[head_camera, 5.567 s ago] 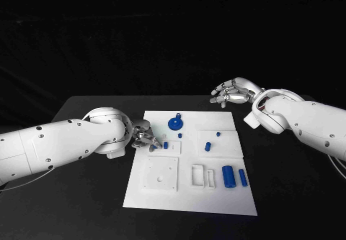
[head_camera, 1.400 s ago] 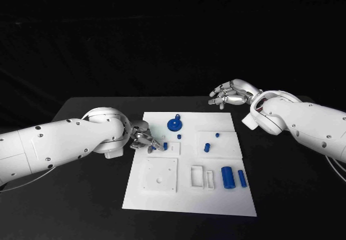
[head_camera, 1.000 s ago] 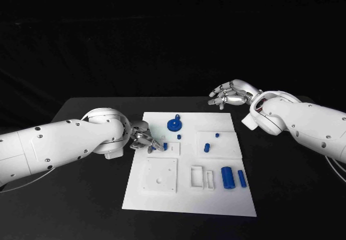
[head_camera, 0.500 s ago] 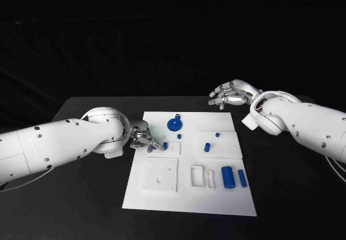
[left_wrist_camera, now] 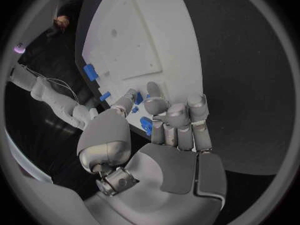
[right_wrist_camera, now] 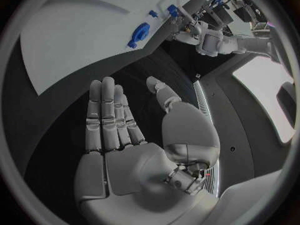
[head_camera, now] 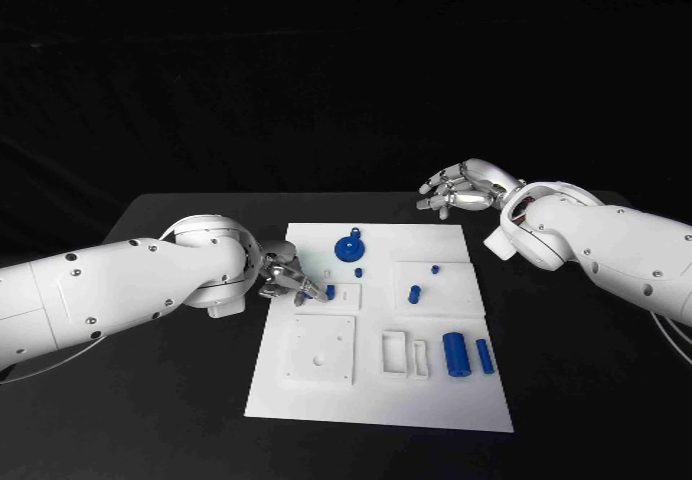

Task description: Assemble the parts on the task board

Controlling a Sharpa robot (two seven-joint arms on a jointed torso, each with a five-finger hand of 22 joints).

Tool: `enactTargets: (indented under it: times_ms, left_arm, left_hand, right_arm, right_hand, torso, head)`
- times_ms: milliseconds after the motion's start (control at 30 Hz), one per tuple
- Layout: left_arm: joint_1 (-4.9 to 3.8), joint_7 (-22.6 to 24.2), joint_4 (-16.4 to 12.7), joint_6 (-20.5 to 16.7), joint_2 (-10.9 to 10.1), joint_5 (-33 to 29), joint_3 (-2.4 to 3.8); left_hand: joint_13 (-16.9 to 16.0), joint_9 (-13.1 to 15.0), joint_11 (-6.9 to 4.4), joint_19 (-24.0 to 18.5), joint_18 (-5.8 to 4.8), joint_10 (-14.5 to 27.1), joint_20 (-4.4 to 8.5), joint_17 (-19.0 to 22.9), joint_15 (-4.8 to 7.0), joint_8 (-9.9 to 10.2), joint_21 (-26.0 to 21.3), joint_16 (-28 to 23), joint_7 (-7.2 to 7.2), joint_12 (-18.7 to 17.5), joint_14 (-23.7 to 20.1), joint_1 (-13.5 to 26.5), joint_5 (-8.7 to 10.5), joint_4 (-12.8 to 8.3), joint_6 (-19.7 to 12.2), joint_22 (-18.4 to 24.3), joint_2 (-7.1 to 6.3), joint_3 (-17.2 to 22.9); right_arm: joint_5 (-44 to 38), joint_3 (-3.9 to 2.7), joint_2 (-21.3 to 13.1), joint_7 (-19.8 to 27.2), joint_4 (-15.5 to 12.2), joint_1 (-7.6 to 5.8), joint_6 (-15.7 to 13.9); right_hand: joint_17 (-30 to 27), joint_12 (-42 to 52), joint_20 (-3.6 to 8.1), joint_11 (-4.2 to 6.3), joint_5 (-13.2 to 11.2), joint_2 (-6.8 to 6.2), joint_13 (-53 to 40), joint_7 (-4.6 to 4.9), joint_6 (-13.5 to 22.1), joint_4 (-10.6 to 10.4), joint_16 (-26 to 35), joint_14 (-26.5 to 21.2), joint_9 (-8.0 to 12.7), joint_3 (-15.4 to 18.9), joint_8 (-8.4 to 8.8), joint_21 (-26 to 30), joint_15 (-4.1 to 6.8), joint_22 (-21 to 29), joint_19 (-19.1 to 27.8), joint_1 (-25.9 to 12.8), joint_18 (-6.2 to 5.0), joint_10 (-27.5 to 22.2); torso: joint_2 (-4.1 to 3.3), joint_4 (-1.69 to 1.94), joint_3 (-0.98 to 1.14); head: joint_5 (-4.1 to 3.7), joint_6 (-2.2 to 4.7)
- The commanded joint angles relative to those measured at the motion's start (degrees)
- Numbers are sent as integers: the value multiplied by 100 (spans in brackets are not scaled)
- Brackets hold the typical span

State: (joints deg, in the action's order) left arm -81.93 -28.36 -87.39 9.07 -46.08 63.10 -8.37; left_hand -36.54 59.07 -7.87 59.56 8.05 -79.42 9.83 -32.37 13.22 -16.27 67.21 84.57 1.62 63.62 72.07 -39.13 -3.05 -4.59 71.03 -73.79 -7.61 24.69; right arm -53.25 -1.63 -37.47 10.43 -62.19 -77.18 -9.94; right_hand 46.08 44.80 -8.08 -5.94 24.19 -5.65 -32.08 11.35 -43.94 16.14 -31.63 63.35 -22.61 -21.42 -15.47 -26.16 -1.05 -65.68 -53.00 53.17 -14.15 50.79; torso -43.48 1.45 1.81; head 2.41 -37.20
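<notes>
Left wrist view: left hand (left_wrist_camera: 164, 135) pinches a small blue peg (left_wrist_camera: 146, 125) (right hand (right_wrist_camera: 128, 135) spread flat).

A robotics lab bench, staged for recording.

From my console I read this as a test rig rather than a home or shop: a black table (head_camera: 173, 400) backed by plain black all round, with nothing on it but a white task board (head_camera: 433, 405) carrying moulded recesses and small blue parts (head_camera: 454, 353), lying under my left hand's fingers and below my raised right hand (head_camera: 462, 186). Past the right hand's fingertips the wrist camera catches another white robot arm (right_wrist_camera: 212, 40), and off to that hand's thumb side a pale bright panel (right_wrist_camera: 265, 97), which I cannot identify.
</notes>
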Motion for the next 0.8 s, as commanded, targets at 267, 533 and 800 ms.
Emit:
enactTargets:
  times_ms: [267, 533, 800]
  left_arm:
    - [14, 23, -70, 2, 17, -5, -12]
    - [14, 0, -25, 8, 10, -3, -11]
    - [13, -13, 19, 30, -10, -3, -11]
  left_hand:
    - [-6, -7, -7, -42, 40, 25, 586, -4, 39, -11, -16, 5, 0, -29, -20, 5, 22, 12, -26, 7, 48, -41]
    - [-6, -7, -6, -42, 41, 25, 587, -3, 39, -9, -17, 4, 0, -30, -21, 1, 23, 8, -27, 8, 46, -47]
    - [-6, -7, -6, -43, 42, 24, 587, -2, 39, -8, -18, 3, 0, -31, -21, -4, 23, 4, -28, 9, 42, -53]
  right_arm:
    - [3, -3, 8, 58, 1, 10, 71]
    - [3, -3, 9, 56, 2, 12, 70]
    - [3, -3, 13, 56, 5, 13, 73]
  right_hand:
    - [9, 33, 12, 7, 40, 3, 11, 67, 42, 14, 37, 33, 7, -10, -25, 22, -15, -7, -35, -41, -84, -36]
    - [10, 34, 12, 7, 40, 4, 12, 68, 43, 14, 38, 33, 8, -10, -25, 23, -15, -8, -36, -40, -85, -36]
    - [12, 35, 13, 7, 40, 3, 14, 68, 44, 15, 40, 34, 8, -10, -26, 24, -15, -9, -36, -39, -85, -37]
  torso:
    - [-2, -8, 4]
    - [2, -4, 4]
    - [2, -6, 4]
  head:
    - [12, 7]
    - [11, 12]
    - [10, 11]
